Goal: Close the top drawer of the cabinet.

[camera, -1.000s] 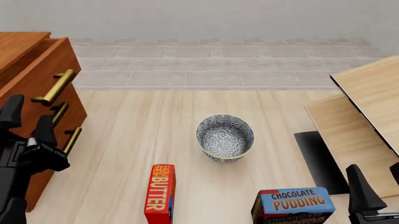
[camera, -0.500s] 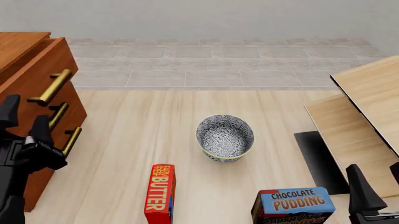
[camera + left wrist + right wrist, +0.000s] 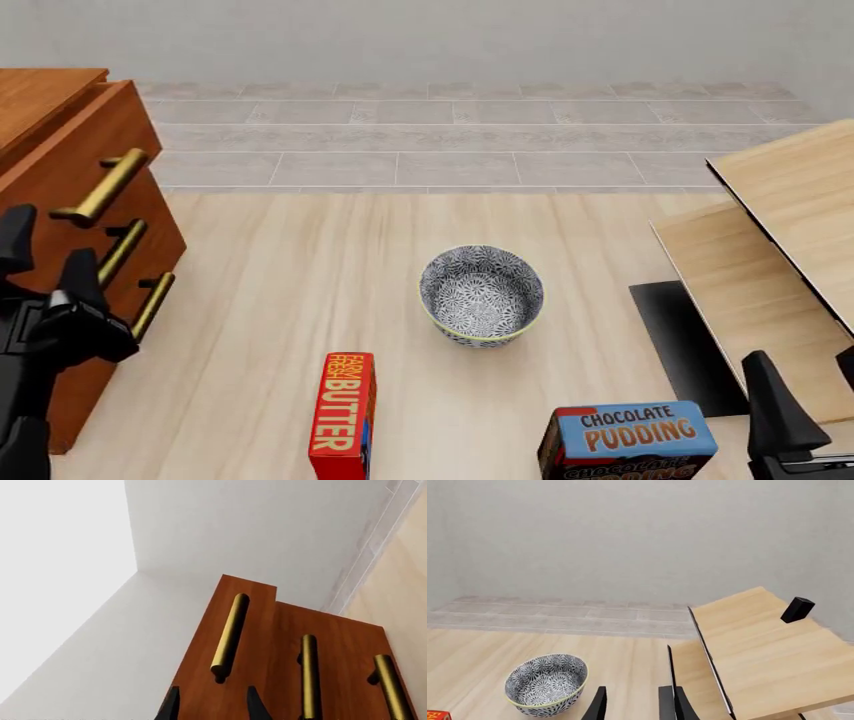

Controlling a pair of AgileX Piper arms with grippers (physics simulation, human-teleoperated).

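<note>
The reddish-brown cabinet [image 3: 40,100] stands at the left edge of the table. Its top drawer [image 3: 94,140] juts out slightly past the two lower drawers, with its brass bar handle [image 3: 100,187] across the front. My left gripper [image 3: 47,265] is open and empty, its fingers close against the drawer fronts just below that handle. In the left wrist view the top drawer [image 3: 257,625] and its handle [image 3: 229,634] are straight ahead of the left gripper [image 3: 210,707]. My right gripper [image 3: 634,705] is open and empty, low at the front right [image 3: 774,420].
A patterned bowl [image 3: 482,295] sits mid-table and also shows in the right wrist view [image 3: 547,684]. A red butter box [image 3: 343,413] and a chocolate pudding box [image 3: 627,437] stand near the front. Pale wood panels [image 3: 787,230] and a black mat [image 3: 681,345] lie at the right.
The top drawer has slid a little further into the cabinet, its handle shifting left. My left gripper has moved left with it. The right arm has not moved.
</note>
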